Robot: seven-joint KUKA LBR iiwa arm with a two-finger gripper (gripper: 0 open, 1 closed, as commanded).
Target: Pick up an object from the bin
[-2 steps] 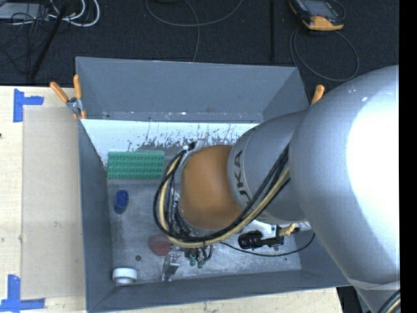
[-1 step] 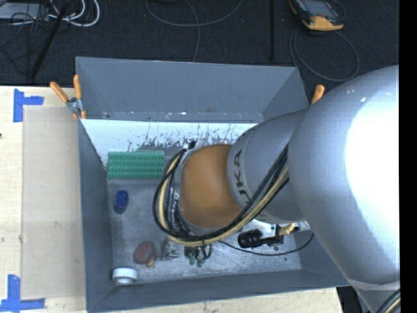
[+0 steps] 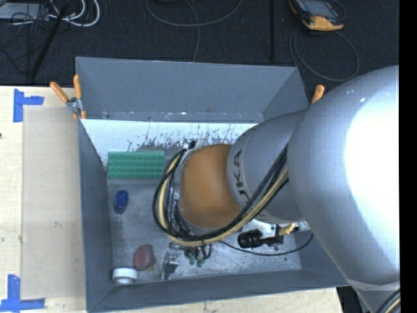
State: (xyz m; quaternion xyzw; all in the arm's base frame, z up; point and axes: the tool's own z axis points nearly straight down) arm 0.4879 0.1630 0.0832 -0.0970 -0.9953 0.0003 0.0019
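My gripper hangs low over the front left part of the bin floor, below the orange cover on the wrist. Just to its left lies a reddish-brown oval thing, close to the gripper but apart from it. A white tape roll sits in the front left corner, a little further left. Nothing shows held in the gripper.
A green ridged block lies against the back wall at the left. A small blue thing rests by the left wall. A black cylindrical thing with a white piece beside it lies under the arm at the right. The arm covers the bin's right half.
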